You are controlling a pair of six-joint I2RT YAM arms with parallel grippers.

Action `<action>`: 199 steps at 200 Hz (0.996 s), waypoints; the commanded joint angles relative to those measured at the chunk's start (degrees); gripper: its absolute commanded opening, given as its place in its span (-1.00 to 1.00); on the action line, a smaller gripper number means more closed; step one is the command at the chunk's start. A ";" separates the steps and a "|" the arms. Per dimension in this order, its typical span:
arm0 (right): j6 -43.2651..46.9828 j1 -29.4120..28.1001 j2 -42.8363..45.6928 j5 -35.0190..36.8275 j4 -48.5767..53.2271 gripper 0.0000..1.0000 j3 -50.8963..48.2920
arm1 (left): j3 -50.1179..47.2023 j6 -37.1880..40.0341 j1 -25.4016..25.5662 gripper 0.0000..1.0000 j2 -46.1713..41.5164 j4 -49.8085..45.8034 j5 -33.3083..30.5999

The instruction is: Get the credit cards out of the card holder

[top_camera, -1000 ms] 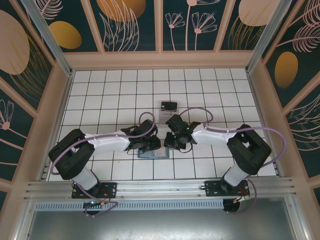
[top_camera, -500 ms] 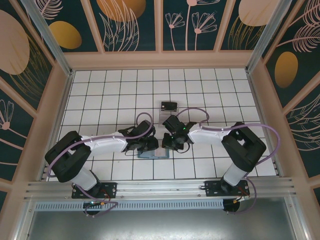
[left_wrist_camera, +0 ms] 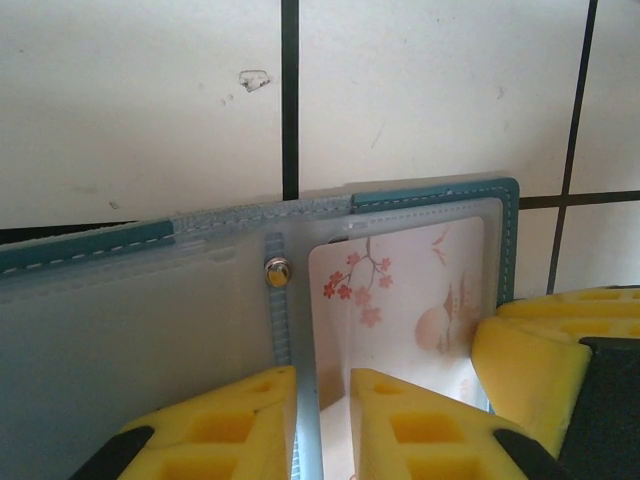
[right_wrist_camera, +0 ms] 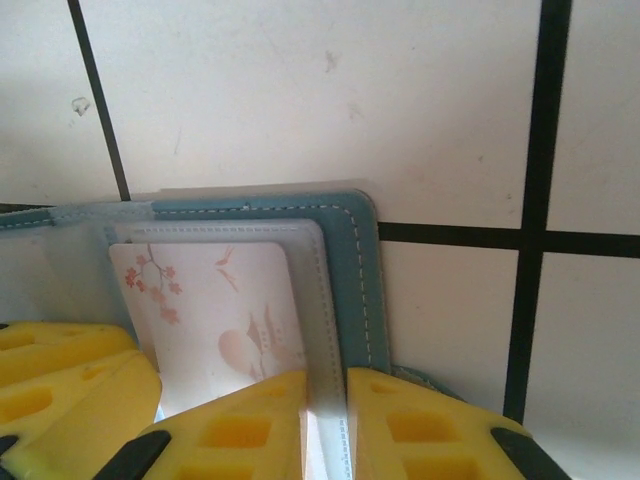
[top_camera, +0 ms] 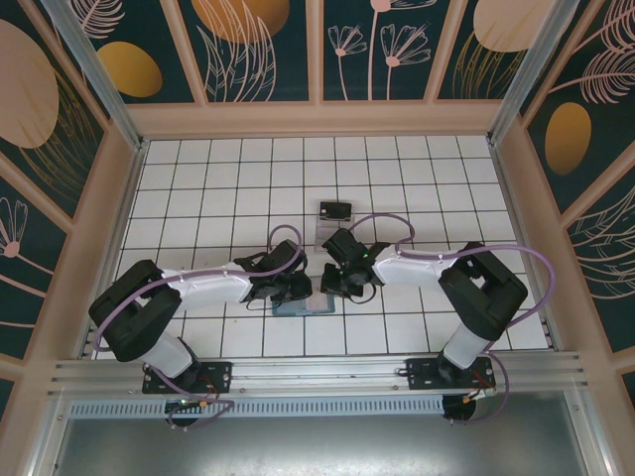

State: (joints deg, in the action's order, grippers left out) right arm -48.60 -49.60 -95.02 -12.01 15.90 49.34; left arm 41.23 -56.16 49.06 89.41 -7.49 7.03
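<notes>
On the table [left_wrist_camera: 420,90], the card holder [left_wrist_camera: 430,194] lies open, a blossom-printed credit card [left_wrist_camera: 400,300] in its clear sleeve [right_wrist_camera: 312,300], with the left claw [left_wrist_camera: 322,385] nearly closed on its centre strip [left_wrist_camera: 285,320] and the right claw [right_wrist_camera: 327,385] likewise on the sleeve edge.

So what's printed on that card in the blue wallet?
Pink blossom branch on a pale card, clearest in the left wrist view.

You see the card holder [top_camera: 298,307] open on the table [top_camera: 198,188], a card [left_wrist_camera: 400,300] in its sleeve, the tray [top_camera: 323,236] behind it.
</notes>
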 commanded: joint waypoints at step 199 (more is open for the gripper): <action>-0.43 -0.15 -0.92 0.94 1.02 -0.66 -1.86 | -3.88 0.31 -0.44 -0.78 -3.71 -1.27 -2.05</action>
State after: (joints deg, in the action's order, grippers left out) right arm -48.60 -49.56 -94.87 -12.05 15.38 48.99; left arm 38.26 -56.14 48.95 87.22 -6.35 6.15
